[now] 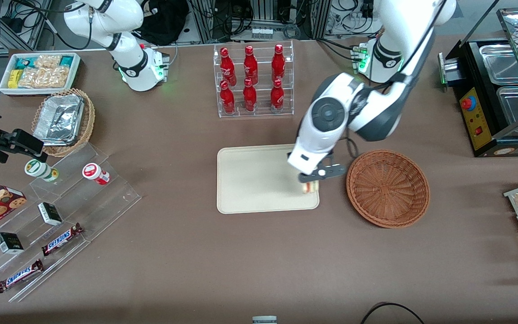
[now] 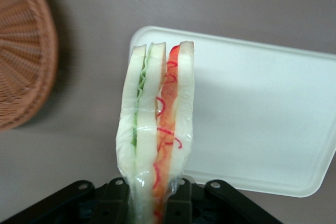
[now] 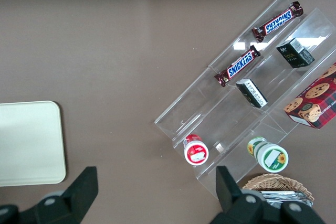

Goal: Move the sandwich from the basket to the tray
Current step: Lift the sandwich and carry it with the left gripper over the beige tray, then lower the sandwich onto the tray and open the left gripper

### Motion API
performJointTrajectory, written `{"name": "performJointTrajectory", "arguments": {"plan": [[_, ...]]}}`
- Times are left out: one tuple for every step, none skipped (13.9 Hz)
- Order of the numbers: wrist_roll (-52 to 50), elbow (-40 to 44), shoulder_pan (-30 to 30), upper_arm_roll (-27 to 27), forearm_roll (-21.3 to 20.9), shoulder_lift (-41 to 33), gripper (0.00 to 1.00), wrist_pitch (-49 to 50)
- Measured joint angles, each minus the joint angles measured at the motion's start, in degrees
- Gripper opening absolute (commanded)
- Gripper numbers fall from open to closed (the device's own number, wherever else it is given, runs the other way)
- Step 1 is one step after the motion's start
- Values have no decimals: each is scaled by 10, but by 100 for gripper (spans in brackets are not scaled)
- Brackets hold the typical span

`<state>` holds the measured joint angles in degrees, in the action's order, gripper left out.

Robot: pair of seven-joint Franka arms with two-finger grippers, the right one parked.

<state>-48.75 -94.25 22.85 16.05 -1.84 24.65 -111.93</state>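
We're seeing the tray (image 1: 259,180) lying flat mid-table w/ bare brown tablecloth (image 1: 241,252) showing on all sides of it. The basket (image 1: 388,187) is sitting just beside the tray, toward the working arm's end, w/ a narrow strip of cloth between the two rims; they aren't touching. The bottle rack (image 1: 253,80) is standing farther from the front camera than the tray, well apart from it. The clear stepped display (image 1: 56,225) w/ snack bars is lying toward the parked arm's end, also well apart. Nearer the front camera than the tray, we're finding only open cloth.

The gripper (image 1: 311,181) is hanging over the tray's corner nearest the basket, close to the rim on that side. Its fingers are clamping the sandwich (image 2: 157,129) from both flat sides; in the wrist view the black fingers (image 2: 118,200) are pressing on the base of the wedge, so the gap is only as wide as the sandwich. The sandwich is wrapped in clear film, standing on edge, green filling in one layer and red in the other. In the front view the sandwich (image 1: 310,186) is showing just under the gripper, over the tray's inner edge. Whether it's touching the tray surface, we can't tell. The basket is sitting w/ nothing in it.
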Motion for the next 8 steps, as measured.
{"name": "performJointTrajectory", "arguments": {"plan": [[-1, 9, 11, 0, 0, 17, 14, -3], [-3, 15, 21, 0, 0, 31, 14, -11], [-7, 21, 32, -1, 0, 46, 14, -26], [-13, 27, 44, -1, 0, 62, 14, -44], [-20, 37, 57, -2, -2, 80, 14, -58], [-25, 50, 69, -2, -10, 100, 14, -65], [-29, 64, 77, -3, -26, 120, 14, -67], [-35, 75, 82, -3, -40, 137, 14, -70]]}}
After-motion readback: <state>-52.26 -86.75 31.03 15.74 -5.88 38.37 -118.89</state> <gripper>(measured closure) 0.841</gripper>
